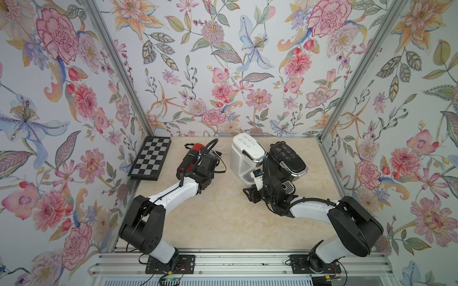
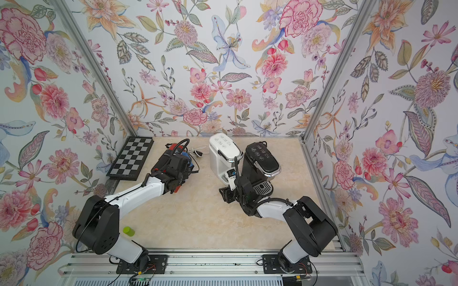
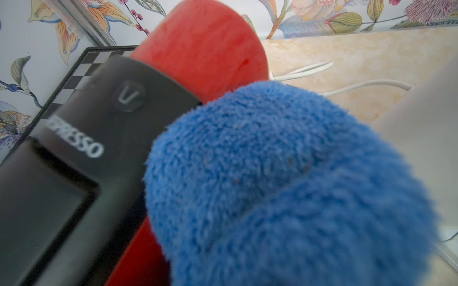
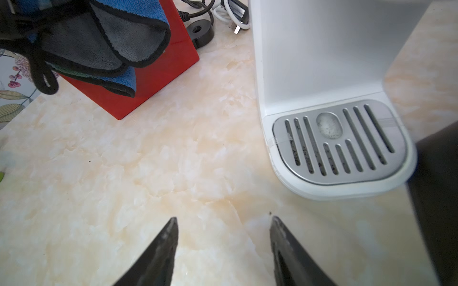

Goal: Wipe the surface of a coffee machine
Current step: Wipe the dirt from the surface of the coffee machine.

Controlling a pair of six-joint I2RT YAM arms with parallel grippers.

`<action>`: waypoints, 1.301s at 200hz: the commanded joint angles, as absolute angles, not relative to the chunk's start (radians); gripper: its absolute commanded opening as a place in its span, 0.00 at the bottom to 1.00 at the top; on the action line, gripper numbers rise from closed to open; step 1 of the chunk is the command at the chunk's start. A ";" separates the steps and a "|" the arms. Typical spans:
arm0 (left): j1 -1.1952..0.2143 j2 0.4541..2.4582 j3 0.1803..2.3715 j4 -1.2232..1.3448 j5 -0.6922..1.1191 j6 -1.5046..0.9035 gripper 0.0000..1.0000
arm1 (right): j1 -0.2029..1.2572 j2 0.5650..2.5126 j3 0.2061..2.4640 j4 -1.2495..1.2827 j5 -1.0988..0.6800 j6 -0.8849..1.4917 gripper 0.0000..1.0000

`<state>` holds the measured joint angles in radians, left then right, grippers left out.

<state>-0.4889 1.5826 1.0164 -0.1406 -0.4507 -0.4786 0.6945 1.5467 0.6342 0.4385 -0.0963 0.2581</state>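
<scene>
Marble tabletop (image 1: pixel 223 222), floral walls (image 1: pixel 223 62). Left gripper (image 2: pixel 186 161) clenched blue cloth (image 3: pixel 285 185), which hid its fingers; right gripper (image 4: pixel 223 222) hung spread, empty.

White links (image 1: pixel 173 192); black joints (image 1: pixel 142 220), cables (image 1: pixel 312 198), right hand (image 4: pixel 223 219).

You face three walls (image 1: pixel 223 62) papered with large pink, orange and blue flowers, joined at the corners by aluminium posts (image 1: pixel 121 71). The cream marble-look tabletop (image 1: pixel 223 222) is evenly lit, with a metal rail (image 1: pixel 235 262) along its near edge.
</scene>
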 commanded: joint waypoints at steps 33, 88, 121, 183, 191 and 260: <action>-0.453 1.683 1.008 -0.142 -0.499 -0.488 0.00 | 0.700 1.546 0.653 0.443 -0.095 0.261 0.60; -0.452 1.684 1.131 -0.211 -0.589 -0.428 0.00 | 0.700 1.547 0.654 0.443 -0.095 0.261 0.60; -0.436 1.666 1.231 -0.241 -0.615 -0.374 0.01 | 0.701 1.542 0.653 0.442 -0.094 0.261 0.60; -0.371 1.617 1.248 -0.215 -0.535 -0.376 0.02 | 0.699 1.537 0.652 0.440 -0.090 0.257 0.60; -0.362 1.603 1.239 -0.202 -0.507 -0.380 0.02 | 0.699 1.537 0.653 0.440 -0.092 0.259 0.60; -0.357 1.528 1.201 -0.135 -0.357 -0.402 0.04 | 0.699 1.539 0.653 0.440 -0.093 0.259 0.60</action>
<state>-0.3733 1.5623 1.2186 -0.1745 -0.3687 -0.3923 0.6945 1.5463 0.6342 0.4385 -0.0963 0.2581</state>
